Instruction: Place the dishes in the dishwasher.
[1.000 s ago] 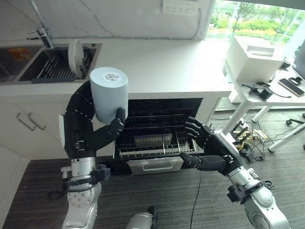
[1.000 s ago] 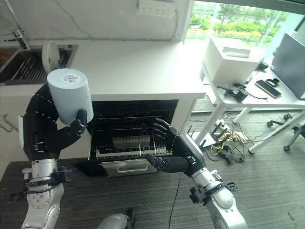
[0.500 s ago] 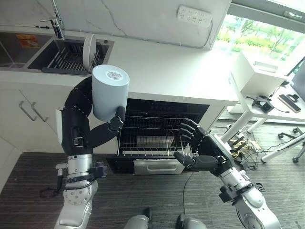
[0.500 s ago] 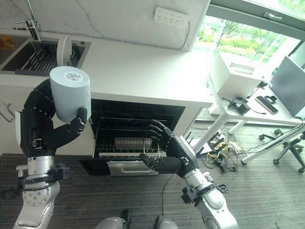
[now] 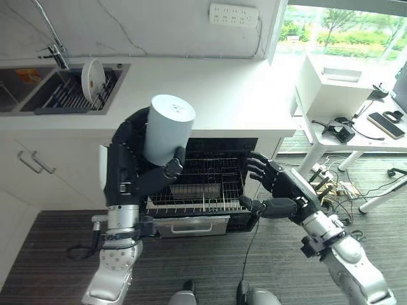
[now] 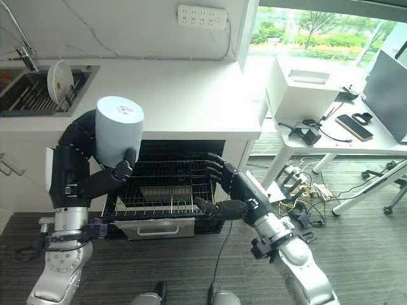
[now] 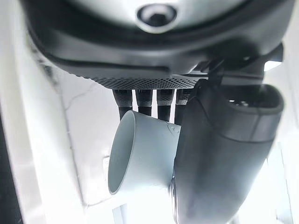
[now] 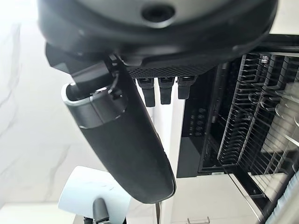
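in the left eye view the left robot hand [image 5: 166,173] is clamped round a pale blue cup [image 5: 168,129], held base-up, long axis near upright, just above and left of the pulled-out dishwasher rack [image 5: 202,198], while the right robot hand [image 5: 275,189] waits at the rack's right end, fingers spread, holding nothing. the left wrist view shows fingers [image 7: 143,98] and thumb wrapped on the cup, and the right wrist view shows relaxed fingers [image 8: 160,89] beside the rack.

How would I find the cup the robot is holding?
Look at the open dishwasher under the white counter, with its wire rack pulled out. Just left of it, the left hand holds up a pale blue-grey cup, bottom side up. The white plate in the sink rack is flat and round, while the cup is tall.
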